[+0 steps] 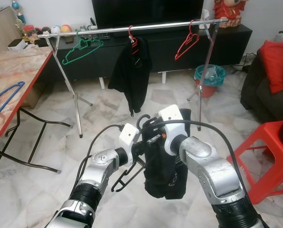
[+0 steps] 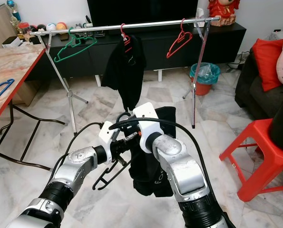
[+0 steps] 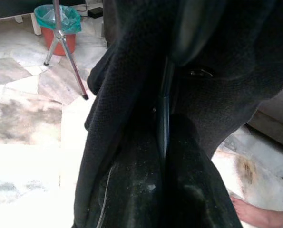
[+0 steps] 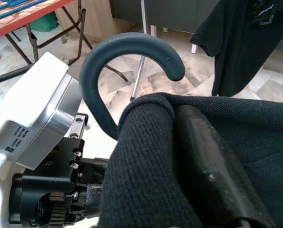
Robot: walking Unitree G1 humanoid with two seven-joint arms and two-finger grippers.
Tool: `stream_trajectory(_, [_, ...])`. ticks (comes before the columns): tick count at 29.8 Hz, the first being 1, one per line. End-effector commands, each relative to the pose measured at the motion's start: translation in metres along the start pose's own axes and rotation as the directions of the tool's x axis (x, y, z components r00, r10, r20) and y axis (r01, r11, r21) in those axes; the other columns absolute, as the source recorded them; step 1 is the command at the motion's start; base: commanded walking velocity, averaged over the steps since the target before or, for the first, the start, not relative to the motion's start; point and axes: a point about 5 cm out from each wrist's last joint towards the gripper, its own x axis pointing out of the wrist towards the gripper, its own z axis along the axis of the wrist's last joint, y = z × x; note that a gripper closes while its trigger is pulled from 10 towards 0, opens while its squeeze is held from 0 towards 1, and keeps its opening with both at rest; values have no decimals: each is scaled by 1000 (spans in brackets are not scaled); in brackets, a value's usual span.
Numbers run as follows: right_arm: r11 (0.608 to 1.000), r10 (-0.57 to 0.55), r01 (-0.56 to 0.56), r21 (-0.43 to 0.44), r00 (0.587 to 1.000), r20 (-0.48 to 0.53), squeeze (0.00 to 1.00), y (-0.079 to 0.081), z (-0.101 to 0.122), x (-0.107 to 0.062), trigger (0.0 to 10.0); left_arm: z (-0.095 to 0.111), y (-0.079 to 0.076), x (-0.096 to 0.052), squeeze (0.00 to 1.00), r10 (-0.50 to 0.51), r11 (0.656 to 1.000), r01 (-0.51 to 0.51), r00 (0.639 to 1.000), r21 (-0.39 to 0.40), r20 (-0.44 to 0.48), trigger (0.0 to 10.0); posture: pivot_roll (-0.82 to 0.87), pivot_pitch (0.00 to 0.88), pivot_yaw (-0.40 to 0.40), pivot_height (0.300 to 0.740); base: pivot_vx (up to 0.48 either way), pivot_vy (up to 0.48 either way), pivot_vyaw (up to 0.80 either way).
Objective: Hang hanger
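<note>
In front of the rail, the left gripper and right gripper both pinch a black hanger with a black shirt; a marble floor lies below.

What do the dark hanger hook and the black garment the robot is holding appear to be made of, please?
Hanger hook: likely matte plastic or rubber-coated, with a smooth, dull grey-blue, seamless curve. Black garment: knitted fabric, probably cotton or a blend, showing fine ribbed texture and soft folds.

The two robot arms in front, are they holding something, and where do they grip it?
Yes, a black hanger with a black garment on it. The left gripper clamps the hanger's shoulder; the right gripper pinches the fabric just below the hook.
</note>
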Motion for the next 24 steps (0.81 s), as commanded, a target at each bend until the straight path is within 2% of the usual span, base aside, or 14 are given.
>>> stream_trajectory(1, [998, 59, -58, -14, 997, 48, 1000, 12, 9, -2, 10000, 13, 2, 3, 0, 2, 1000, -3, 999, 11, 47, 10000, -74, 5, 62, 740, 0, 0, 0])
stream_trajectory(9, [1000, 3, -3, 11, 999, 40, 1000, 1, 5, -4, 10000, 18, 3, 3, 0, 12, 1000, -11, 997, -8, 79, 10000, -74, 5, 62, 740, 0, 0, 0])
stream_trajectory(13, [998, -49, 47, 49, 998, 39, 1000, -14, -2, -7, 10000, 17, 4, 2, 0, 24, 1000, -24, 996, -11, 81, 10000, -73, 6, 61, 740, 0, 0, 0])
stream_trajectory(24, [997, -25, 22, 69, 999, 34, 1000, -21, -12, -17, 10000, 16, 5, 1, 0, 32, 999, -31, 996, -15, 81, 10000, -73, 8, 63, 740, 0, 0, 0])
